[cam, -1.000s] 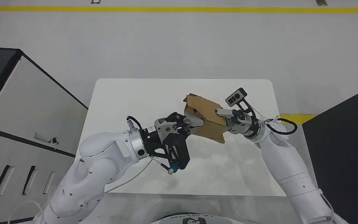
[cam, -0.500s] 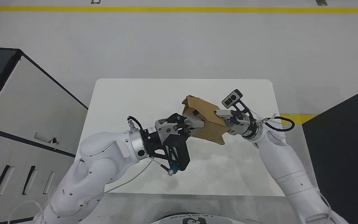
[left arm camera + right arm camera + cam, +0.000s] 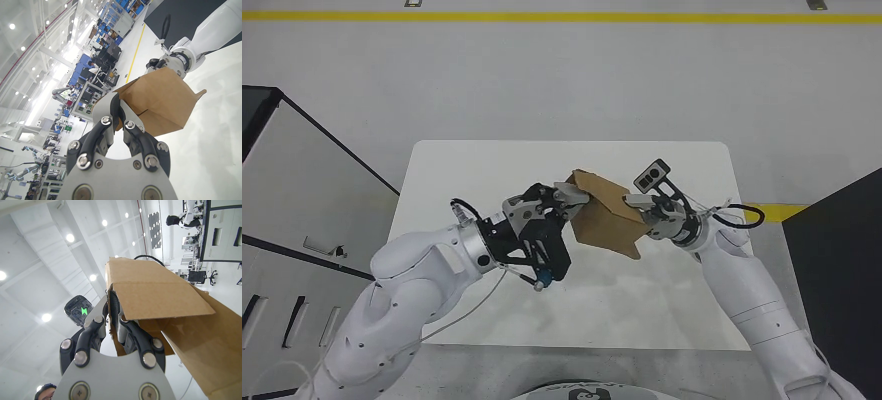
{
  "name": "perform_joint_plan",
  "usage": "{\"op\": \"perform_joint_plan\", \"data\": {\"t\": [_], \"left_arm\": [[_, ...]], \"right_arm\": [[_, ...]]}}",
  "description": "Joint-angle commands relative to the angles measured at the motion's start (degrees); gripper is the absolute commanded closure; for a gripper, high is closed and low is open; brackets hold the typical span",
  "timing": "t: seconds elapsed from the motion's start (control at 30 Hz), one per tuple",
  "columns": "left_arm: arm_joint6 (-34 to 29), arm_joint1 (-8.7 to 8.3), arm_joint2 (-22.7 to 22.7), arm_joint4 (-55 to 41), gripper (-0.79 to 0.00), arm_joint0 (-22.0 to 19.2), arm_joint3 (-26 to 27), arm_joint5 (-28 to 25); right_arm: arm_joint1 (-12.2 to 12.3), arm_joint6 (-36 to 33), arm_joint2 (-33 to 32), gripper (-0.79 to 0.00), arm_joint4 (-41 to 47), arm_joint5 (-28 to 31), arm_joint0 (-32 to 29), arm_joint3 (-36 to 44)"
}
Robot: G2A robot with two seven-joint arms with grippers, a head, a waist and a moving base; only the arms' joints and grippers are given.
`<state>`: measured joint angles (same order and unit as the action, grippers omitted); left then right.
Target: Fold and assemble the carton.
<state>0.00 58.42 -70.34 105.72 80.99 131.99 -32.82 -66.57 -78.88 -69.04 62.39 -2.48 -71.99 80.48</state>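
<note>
Pale grey floor surrounds the white rectangular table (image 3: 462,180), with a yellow floor line (image 3: 562,16) beyond its far edge and a dark grey cabinet (image 3: 282,180) off its left side.

The left claw (image 3: 564,195) (image 3: 118,107) has its fingertips against the brown cardboard carton (image 3: 607,215) (image 3: 160,100) (image 3: 160,294). Whether any of an edge flap sits between them, and how deep, is hard to make out. The right claw (image 3: 634,207) (image 3: 113,308) grasps the opposite end, pinched on a ragged-edged wall, and a folded flap hides most of one finger.

The carton is partly opened and tilted. It sits between the two claws over the far middle of the table. Its lowest corner hangs clear of the surface. From above, both wrists cover the carton's end flaps.

Behind the carton, the left wrist view shows a long hall with workstations, blue bins and rows of ceiling lamps. The right wrist view looks up at a white beamed ceiling with round lights.

Compared with a second ago, the left claw and its forearm have shifted toward the table's far edge and slightly leftward. The right wrist has eased a little toward the left. The carton has stayed almost in place between them.
</note>
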Motion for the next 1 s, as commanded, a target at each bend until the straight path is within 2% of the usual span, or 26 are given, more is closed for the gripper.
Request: {"op": "perform_joint_plan", "data": {"t": [0.0,0.37,0.67,0.97], "left_arm": [[0.2,-0.05,-0.8,0.0,0.0,0.3,-0.1,0.3],[-2.2,0.24,-1.8,-0.8,0.0,0.2,-1.5,3.7],[-2.6,0.66,0.3,-1.7,0.0,-1.6,-2.9,3.2],[-0.7,0.56,0.0,-2.6,0.0,-1.2,-1.7,0.6]], "right_arm": [[0.0,0.1,-0.1,0.0,0.1,0.2,0.0,-0.2],[-0.2,-1.2,0.1,0.0,0.9,-1.0,0.5,-1.0],[-0.4,-2.0,0.6,0.0,0.5,-0.8,1.3,-0.9],[-0.6,-1.9,0.5,0.0,0.7,-0.1,1.4,-1.1]]}}
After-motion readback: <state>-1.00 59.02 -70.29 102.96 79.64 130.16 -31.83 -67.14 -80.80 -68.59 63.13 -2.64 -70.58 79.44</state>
